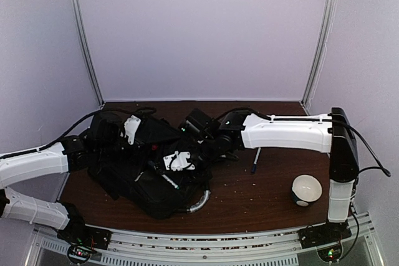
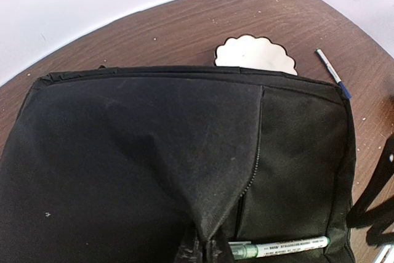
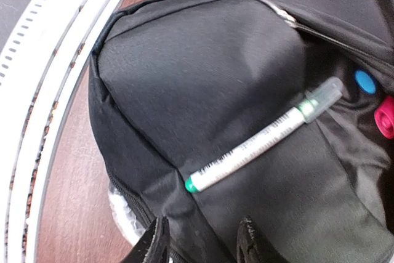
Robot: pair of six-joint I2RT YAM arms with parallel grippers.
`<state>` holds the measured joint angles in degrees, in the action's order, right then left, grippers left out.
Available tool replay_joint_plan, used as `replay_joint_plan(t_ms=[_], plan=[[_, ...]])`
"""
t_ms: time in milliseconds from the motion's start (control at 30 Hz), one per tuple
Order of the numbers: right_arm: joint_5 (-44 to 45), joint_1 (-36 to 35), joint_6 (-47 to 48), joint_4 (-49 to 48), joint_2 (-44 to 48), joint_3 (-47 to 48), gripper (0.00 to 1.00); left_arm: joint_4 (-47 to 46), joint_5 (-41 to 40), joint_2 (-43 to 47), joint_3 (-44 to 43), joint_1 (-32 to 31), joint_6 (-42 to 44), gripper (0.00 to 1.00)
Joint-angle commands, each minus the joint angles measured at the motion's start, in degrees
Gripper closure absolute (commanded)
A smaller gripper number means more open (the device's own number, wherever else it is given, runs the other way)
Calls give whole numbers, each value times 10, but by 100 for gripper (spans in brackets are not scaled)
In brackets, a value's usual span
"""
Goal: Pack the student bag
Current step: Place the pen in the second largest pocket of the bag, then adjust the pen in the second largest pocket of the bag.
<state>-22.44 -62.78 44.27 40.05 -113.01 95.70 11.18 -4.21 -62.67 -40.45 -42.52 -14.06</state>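
Observation:
The student bag (image 1: 143,166) is a large black backpack lying flat at the centre left of the table, with its silvery curved handle (image 1: 199,202) toward the near edge. My left gripper (image 2: 203,252) is shut on a pinched fold of the bag's fabric beside a zip (image 2: 251,170). A white marker with a green end (image 3: 265,137) lies on the bag (image 3: 203,78), just right of that fold. My right gripper (image 3: 203,244) hovers open over the bag near the marker's green end, holding nothing. A blue thing (image 3: 365,80) and a pink thing (image 3: 386,118) show inside the bag's opening.
A pen (image 1: 255,160) lies on the brown table right of the bag. A white round object (image 1: 307,188) sits at the near right. A white scalloped dish (image 2: 255,53) stands beyond the bag's far edge. The metal rail (image 3: 43,90) runs along the table's near edge.

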Motion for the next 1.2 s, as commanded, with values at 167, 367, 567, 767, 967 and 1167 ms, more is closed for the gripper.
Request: replay_joint_plan(t_ms=[167, 367, 567, 767, 967, 1167], plan=[[83, -35, 39, -65, -34, -17, 60, -68, 13, 15, -1, -4, 5, 100], [121, -38, 55, -89, -41, -31, 60, -70, 15, 15, -1, -4, 5, 100], [142, -39, 69, -94, -49, -37, 59, -73, 15, 17, 2, -4, 5, 100], [167, -39, 60, -131, -65, -30, 59, -75, 19, 17, 4, -4, 3, 100], [178, -39, 46, -149, -75, -17, 60, -73, 15, 27, 8, -4, 2, 100], [233, -39, 26, -204, -94, 0, 68, -75, 15, 31, 13, -4, 0, 100]])
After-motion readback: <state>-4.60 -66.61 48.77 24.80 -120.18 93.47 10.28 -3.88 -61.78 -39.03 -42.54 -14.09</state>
